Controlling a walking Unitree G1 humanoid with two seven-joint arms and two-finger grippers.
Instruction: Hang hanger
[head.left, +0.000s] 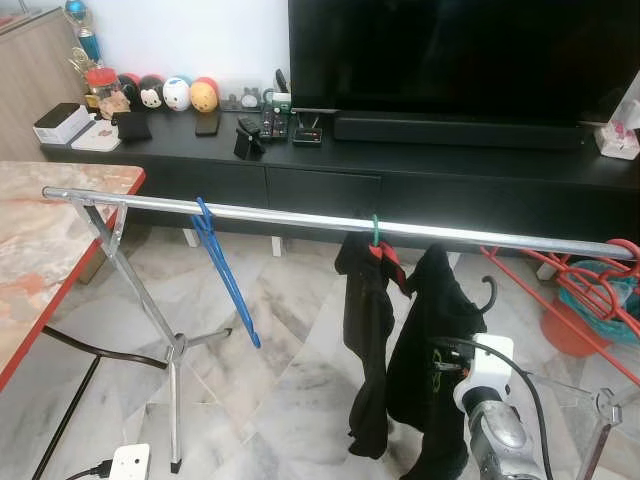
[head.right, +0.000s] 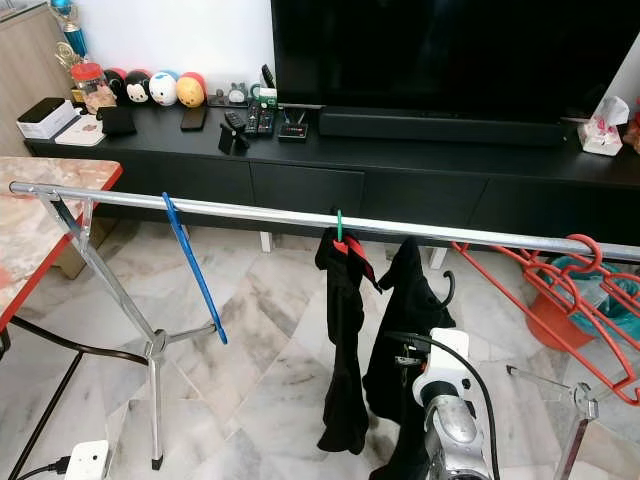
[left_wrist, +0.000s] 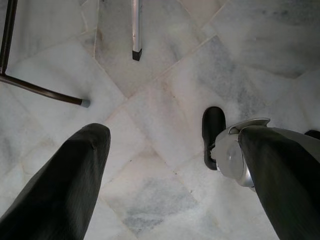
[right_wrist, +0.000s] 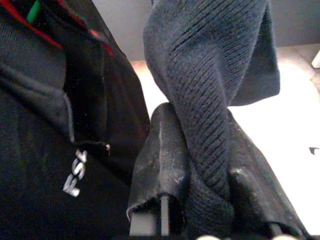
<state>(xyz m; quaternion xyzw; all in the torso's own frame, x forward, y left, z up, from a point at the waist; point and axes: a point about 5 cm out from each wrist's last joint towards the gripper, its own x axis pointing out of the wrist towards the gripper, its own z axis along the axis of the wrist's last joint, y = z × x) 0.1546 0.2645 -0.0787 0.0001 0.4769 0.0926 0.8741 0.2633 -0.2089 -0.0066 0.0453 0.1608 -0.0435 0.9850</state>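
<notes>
**A:** What is seen along the rail, from left to right?

**B:** A silver clothes rail (head.left: 300, 217) is stretched across the room on splayed metal legs, in front of a long black TV cabinet (head.left: 400, 170). At the far left, the corner of a marble-patterned surface with a red edge (head.left: 60, 230) is seen. Next, a blue hanger (head.left: 225, 280) is hooked over the rail and hangs empty. Further right, a black garment with red trim (head.left: 365, 340) is hung from a green hook on the rail. Just beside it, a second black knitted garment (head.left: 435, 340) on a black hanger (head.left: 488, 295) is held up below the rail; its hook is seen apart from the rail, not over it. At the far right, red hangers (head.left: 590, 290) are hooked on the rail's end.

**A:** Where are the grippers?

**B:** The left gripper (left_wrist: 165, 165) is pointed down at the marble floor (left_wrist: 165, 80), its jaws spread wide with nothing between them. The right gripper (right_wrist: 197, 185) is raised under the knitted garment, and its jaws are pinched on a fold of the dark knit, as shown in the right wrist view.

**A:** And on the cabinet?

**B:** A large dark television (head.left: 460, 50) is stood there, with round toy figures (head.left: 175, 93) lined up to its left.
</notes>
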